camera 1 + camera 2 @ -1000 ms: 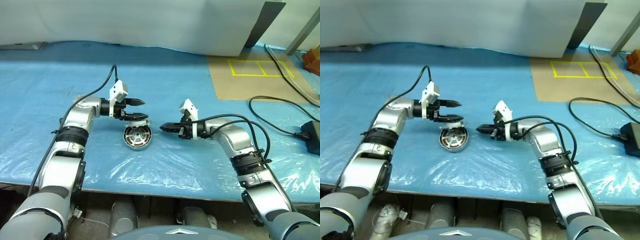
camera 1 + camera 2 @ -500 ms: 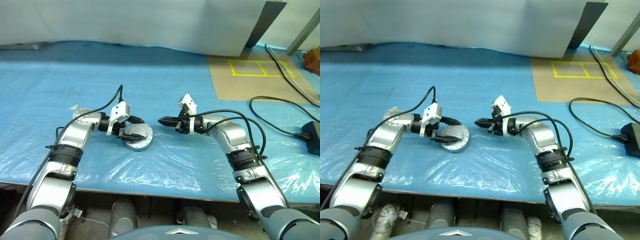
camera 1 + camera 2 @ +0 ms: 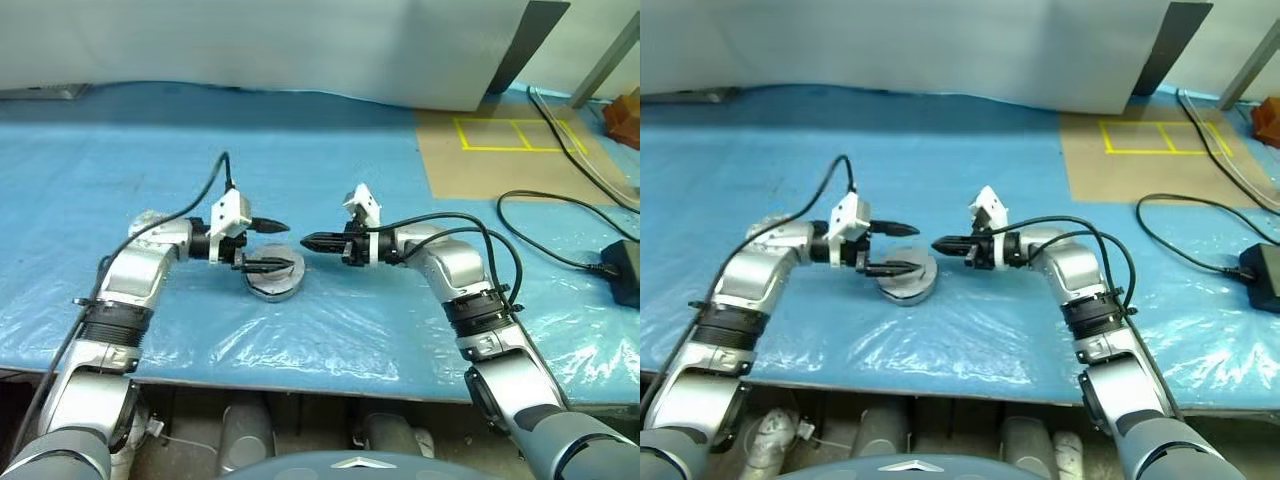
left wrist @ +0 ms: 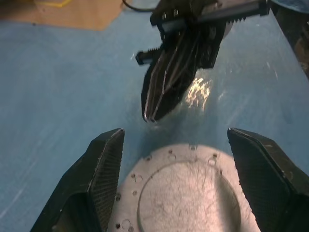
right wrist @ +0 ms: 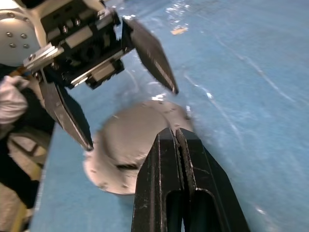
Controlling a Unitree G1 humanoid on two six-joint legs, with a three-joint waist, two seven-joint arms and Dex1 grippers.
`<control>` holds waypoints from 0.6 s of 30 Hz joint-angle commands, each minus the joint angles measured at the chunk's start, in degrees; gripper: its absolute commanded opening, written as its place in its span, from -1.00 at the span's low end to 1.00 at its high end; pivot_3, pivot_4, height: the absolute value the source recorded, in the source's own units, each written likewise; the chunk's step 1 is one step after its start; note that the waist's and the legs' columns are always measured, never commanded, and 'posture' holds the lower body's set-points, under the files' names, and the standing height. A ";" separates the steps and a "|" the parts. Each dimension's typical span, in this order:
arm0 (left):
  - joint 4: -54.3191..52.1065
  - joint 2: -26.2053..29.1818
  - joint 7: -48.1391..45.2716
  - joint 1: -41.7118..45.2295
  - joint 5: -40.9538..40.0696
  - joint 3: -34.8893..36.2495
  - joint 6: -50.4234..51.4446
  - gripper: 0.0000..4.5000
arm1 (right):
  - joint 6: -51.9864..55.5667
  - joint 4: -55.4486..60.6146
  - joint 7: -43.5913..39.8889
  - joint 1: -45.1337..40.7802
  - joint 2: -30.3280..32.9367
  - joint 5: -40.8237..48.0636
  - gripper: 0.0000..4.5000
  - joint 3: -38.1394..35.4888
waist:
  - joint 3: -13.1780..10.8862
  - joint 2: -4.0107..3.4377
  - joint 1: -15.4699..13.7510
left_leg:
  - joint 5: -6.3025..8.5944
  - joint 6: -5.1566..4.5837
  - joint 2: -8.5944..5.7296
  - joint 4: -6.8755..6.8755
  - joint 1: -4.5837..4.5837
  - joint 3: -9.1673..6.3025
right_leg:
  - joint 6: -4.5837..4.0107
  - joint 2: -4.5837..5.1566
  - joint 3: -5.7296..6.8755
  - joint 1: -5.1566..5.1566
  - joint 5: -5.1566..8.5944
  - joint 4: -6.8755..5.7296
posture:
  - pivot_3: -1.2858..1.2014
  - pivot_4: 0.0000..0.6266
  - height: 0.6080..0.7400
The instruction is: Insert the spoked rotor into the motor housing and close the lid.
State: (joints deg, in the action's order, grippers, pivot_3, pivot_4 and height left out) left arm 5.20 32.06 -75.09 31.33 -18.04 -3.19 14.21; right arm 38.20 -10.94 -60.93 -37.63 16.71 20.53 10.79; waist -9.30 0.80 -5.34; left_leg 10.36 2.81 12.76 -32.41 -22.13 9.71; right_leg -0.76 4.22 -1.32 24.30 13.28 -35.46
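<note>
- Flat round grey metal motor housing (image 3: 274, 277), lidded, lying on blue plastic-covered table (image 3: 330, 180).
- Left gripper (image 3: 262, 245) above housing, fingers wide apart.
- Right gripper (image 3: 306, 240) just beside, fingers pressed together, empty.

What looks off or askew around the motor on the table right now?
The lid sits askew, with a dark gap at its front edge. The round grey metal motor assembly lies flat on the blue plastic sheet, lid side up. The open left gripper hovers over it; the shut right gripper hangs beside it.
</note>
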 commanded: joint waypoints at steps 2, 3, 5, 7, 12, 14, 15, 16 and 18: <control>-12.29 3.14 4.58 -2.73 -8.07 6.88 8.27 0.60 | -4.00 1.76 -0.90 -1.89 -1.12 -0.71 -0.91 2.00 | 0.00 0.00 0.41 | 0.00 0.00 0.01 0.01 0.02 0.01 | 0.00 -0.01 -0.01 0.00 0.00 0.00 | 0.03 -0.52 1.00; -13.53 3.97 5.59 -3.75 -8.81 8.06 9.37 0.60 | -4.85 1.48 -1.13 -2.12 -1.39 -1.03 -0.82 2.46 | -0.01 -0.02 0.62 | 0.00 0.01 0.01 0.02 0.02 0.01 | 0.00 -0.02 -0.02 0.01 0.00 0.00 | 0.03 -0.52 1.00; -14.51 5.16 7.90 -5.90 -9.59 10.28 10.91 0.60 | -6.75 0.74 -1.61 -2.42 -1.99 -1.86 -0.61 3.61 | -0.02 -0.04 1.15 | 0.00 0.01 0.01 0.03 0.03 0.01 | -0.01 -0.02 -0.01 0.01 0.01 0.00 | 0.03 -0.52 1.00; -15.29 6.19 9.99 -8.58 -9.78 11.98 11.76 0.60 | -9.10 -0.49 -1.42 -2.61 -2.98 -3.03 -0.31 4.88 | -0.02 -0.03 1.42 | 0.00 0.01 0.00 0.03 0.03 0.01 | -0.01 -0.02 -0.02 0.01 0.01 0.00 | 0.03 -0.52 1.00; -19.40 6.76 14.71 -15.93 -11.34 15.15 13.79 0.60 | -10.01 -3.19 -4.70 -3.44 -4.05 -3.24 0.45 7.10 | -0.03 -0.04 1.53 | 0.01 0.01 0.00 0.05 0.01 0.01 | -0.01 -0.02 -0.01 0.02 0.01 0.04 | 0.03 -0.52 1.00; -20.44 6.62 16.29 -17.94 -11.25 15.46 13.66 0.60 | -11.23 -4.62 -4.98 -3.92 -4.43 -3.98 0.76 7.59 | -0.03 -0.04 1.40 | 0.01 0.01 0.01 0.05 0.01 0.01 | -0.01 -0.02 0.00 0.02 0.01 0.05 | 0.03 -0.52 1.00; -20.77 6.62 16.90 -18.57 -11.22 15.48 13.64 0.60 | -11.78 -5.13 -5.12 -4.08 -4.53 -4.34 0.91 7.86 | -0.03 -0.04 1.40 | 0.01 0.01 0.00 0.05 -0.01 0.01 | -0.01 -0.02 0.01 0.02 0.01 0.05 | 0.03 -0.52 1.00; -21.18 6.53 17.53 -19.31 -11.35 15.62 13.67 0.60 | -12.47 -5.67 -4.85 -4.12 -4.77 -4.90 0.99 8.21 | -0.03 -0.04 1.42 | 0.01 0.01 0.01 0.03 0.00 0.01 | -0.01 -0.02 0.00 0.01 0.01 0.04 | 0.03 -0.52 1.00; -21.86 5.91 19.22 -20.08 -12.18 16.25 14.18 0.60 | -14.33 -6.74 -3.62 -4.19 -5.33 -6.66 0.99 8.90 | -0.03 -0.04 1.45 | 0.01 0.00 0.01 0.00 0.01 0.01 | -0.01 -0.02 -0.01 0.01 0.01 0.01 | 0.03 -0.52 1.00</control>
State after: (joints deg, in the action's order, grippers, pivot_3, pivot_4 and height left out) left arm -14.23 38.06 -57.14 11.12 -28.61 11.10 28.25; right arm 25.94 -17.88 -64.87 -40.59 12.02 14.60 19.26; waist -9.33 0.76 -3.89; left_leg 10.36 2.82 12.77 -32.42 -22.10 9.72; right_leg -0.77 4.20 -1.34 24.31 13.29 -35.45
